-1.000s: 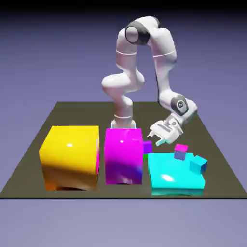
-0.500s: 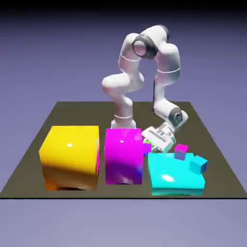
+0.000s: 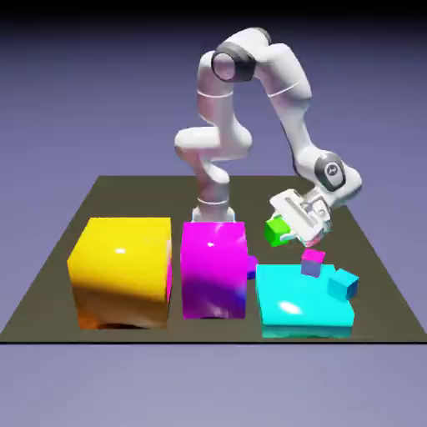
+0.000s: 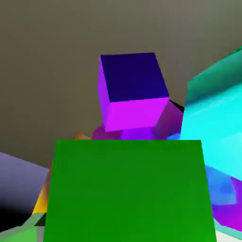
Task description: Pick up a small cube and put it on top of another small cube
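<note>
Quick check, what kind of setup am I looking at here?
A rendered simulation tabletop, it seems: a dark table before a plain blue-violet backdrop, glossy yellow, magenta and cyan blocks, and a white arm whose hand holds a green cube.

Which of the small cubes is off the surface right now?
The small green cube, held in the shut gripper; the magenta and cyan ones sit on the big cyan block.

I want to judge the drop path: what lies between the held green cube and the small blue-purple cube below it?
Nothing: in the exterior view the small green cube, clamped in the gripper, hangs above the blue-purple cube with only bare air between.
</note>
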